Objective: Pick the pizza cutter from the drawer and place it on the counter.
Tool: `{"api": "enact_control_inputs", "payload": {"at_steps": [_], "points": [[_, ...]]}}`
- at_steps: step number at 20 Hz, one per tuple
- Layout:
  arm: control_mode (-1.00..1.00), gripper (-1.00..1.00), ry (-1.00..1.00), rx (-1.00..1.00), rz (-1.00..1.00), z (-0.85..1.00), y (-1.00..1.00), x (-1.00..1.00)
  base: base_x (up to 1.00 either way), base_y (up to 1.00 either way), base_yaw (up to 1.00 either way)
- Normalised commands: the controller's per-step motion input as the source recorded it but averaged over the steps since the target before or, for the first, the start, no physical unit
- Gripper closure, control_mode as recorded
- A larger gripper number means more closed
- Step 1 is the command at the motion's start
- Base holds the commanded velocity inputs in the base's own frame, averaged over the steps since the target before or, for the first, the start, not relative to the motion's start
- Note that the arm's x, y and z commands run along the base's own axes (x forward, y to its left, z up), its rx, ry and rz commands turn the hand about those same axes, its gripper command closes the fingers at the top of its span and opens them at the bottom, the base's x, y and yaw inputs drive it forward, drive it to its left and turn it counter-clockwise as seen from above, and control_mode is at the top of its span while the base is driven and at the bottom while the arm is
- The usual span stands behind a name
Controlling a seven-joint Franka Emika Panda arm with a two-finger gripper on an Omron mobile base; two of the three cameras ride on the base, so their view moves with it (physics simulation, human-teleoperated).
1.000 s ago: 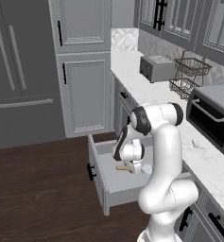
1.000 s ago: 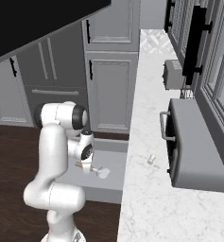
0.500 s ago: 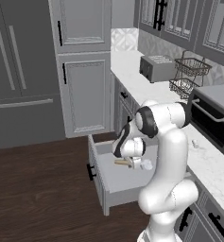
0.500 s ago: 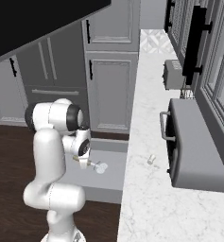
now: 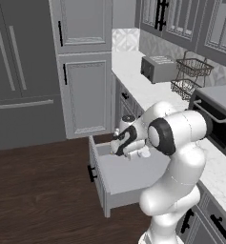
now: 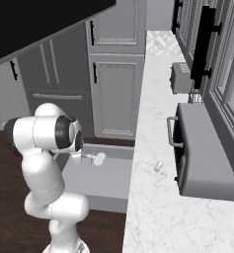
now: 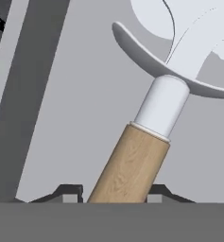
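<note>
- Drawer (image 5: 121, 178): wide, shallow, grey, pulled out from under the counter, with a short black bar handle (image 5: 91, 173) on its front panel. Seen also from the right base camera (image 6: 108, 180) and as the flat grey floor in the hand camera (image 7: 85, 108).
- Pizza cutter (image 7: 146, 127): light-brown wooden handle, white collar, round silver-grey wheel. The handle runs down between the two dark fingertips (image 7: 68, 191), the wheel pointing away from the hand. From the right base camera the cutter (image 6: 95, 158) is above the drawer floor, wheel toward the counter side. From the left base camera its pale wheel end (image 5: 144, 153) is just visible beside the hand.
- Gripper (image 7: 112, 198): jaws drawn in on either side of the wooden handle, pinching it. In the left base camera the gripper (image 5: 129, 153) hangs over the back part of the drawer.
- Counter (image 6: 153, 207): long white marble-patterned slab on grey cabinets, just beside the drawer.
- Small white cylinder (image 6: 158, 167): lying on the counter, near the oven.
- Countertop oven (image 6: 203, 150): dark grey box with a bar handle, on the counter.
- Toaster (image 5: 157, 68): grey, farther along the counter.
- Wire basket rack (image 5: 190, 75): two tiers, between toaster and oven.
- Tall cabinet doors (image 5: 86, 93): grey with black handles, beyond the drawer.
- Floor (image 5: 38, 195): dark wood planks.
</note>
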Motion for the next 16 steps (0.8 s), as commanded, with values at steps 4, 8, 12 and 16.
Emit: {"api": "enact_control_inputs", "payload": {"at_steps": [4,8,12,16], "points": [[-1.0,1.0,0.0,-0.15,0.1,1.0,0.06,0.59,0.0,0.0,0.0],[-1.0,1.0,0.09,-0.09,0.02,1.0,-0.02,0.49,0.0,0.0,0.0],[-1.0,1.0,0.05,-0.05,0.0,0.95,-0.63,0.08,0.0,0.0,0.0],[-1.0,1.0,-0.03,0.0,0.09,0.12,-1.0,-0.02,0.0,0.0,0.0]]}}
